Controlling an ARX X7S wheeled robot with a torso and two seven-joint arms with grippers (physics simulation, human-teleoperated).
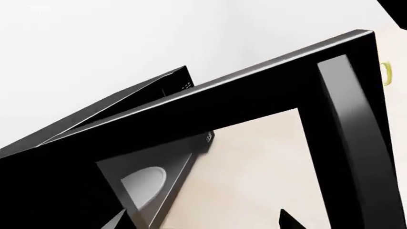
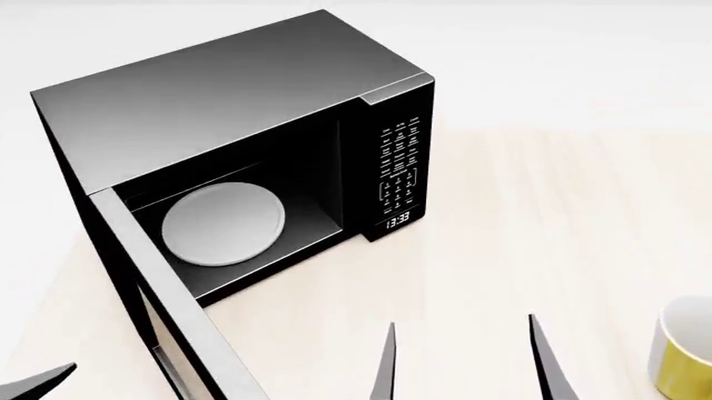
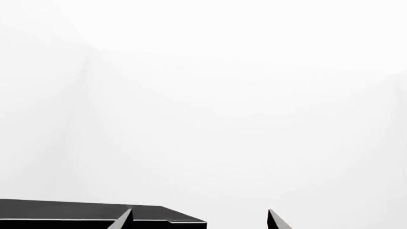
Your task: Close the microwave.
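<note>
Head view: microwave (image 2: 233, 108) on the table (image 2: 534, 217), door (image 2: 167, 317) swung wide open toward us.
We see the white plate (image 2: 223, 223) inside, clock lit; right pincer (image 2: 462, 362) apart, empty, near the open cavity; left pincer (image 2: 39, 382) by the door, only one tip visible, we cannot tell its state; yellow mug (image 2: 681, 354) well right.

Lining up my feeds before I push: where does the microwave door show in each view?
Head view: microwave door swung open at lower left.
Left wrist view: its window frame fills the picture, close up.
Right wrist view: not in it; only a black top edge.
Shared landmark: white plate, also in the left wrist view.
</note>
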